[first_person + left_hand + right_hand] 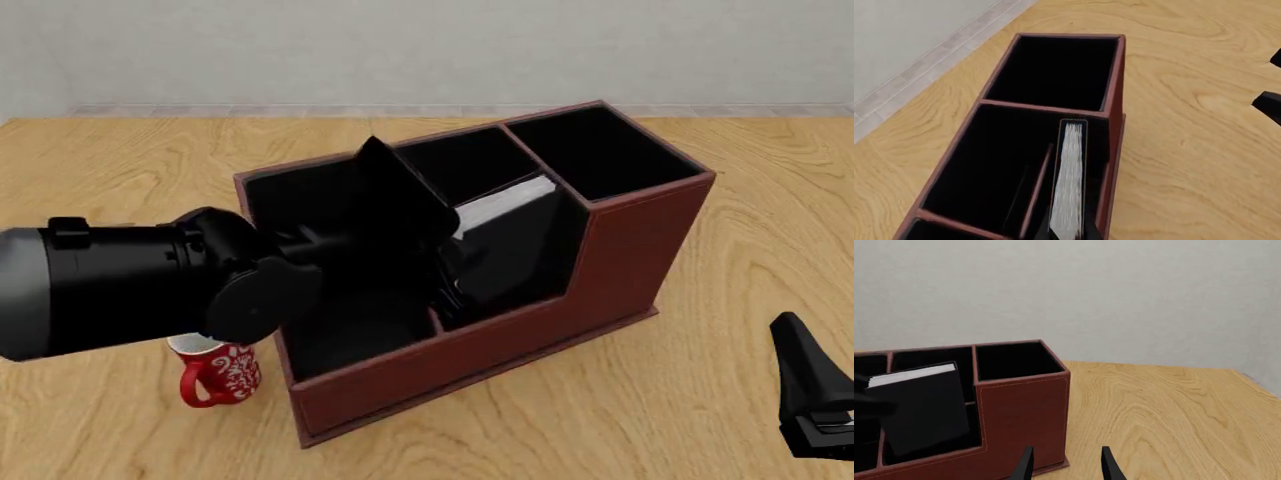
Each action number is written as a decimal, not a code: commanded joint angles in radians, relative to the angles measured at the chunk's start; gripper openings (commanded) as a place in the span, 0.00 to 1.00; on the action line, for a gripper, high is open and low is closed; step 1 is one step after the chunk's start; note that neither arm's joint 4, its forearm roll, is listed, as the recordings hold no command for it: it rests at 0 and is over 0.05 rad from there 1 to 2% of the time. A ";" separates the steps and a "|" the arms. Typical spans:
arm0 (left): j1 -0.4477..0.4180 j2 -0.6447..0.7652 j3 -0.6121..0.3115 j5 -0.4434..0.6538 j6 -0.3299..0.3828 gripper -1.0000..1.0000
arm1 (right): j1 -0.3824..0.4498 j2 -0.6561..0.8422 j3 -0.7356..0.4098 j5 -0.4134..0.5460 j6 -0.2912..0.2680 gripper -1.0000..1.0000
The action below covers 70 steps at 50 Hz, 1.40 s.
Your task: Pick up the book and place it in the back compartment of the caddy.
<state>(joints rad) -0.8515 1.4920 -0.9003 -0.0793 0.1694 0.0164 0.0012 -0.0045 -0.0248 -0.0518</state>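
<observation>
Front view, book (501, 205) in caddy (627, 250), unlabelled

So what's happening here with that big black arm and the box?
The left arm reaches over the caddy with the book, which stands on edge, tilted, partly down inside the caddy's middle part. Whether the left gripper grips it is hidden by the arm. The right gripper waits open off to the side, holding nothing. A mug stands on the table beside the caddy.

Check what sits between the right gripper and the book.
The caddy's tall near wall stands between the right gripper and the book, in the right wrist view.
</observation>
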 commanded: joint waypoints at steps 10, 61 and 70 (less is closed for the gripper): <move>0.008 0.046 0.031 -0.065 -0.012 0.00 | 0.000 0.000 0.000 0.000 0.000 1.00; 0.016 0.040 0.055 -0.094 -0.019 1.00 | 0.000 0.000 0.000 0.000 0.000 1.00; 0.028 0.008 0.084 -0.125 -0.003 1.00 | 0.000 0.000 0.000 0.000 0.000 1.00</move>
<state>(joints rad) -0.8325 1.5273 -0.8393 -0.1805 0.1572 0.0164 0.0012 -0.0045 -0.0248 -0.0519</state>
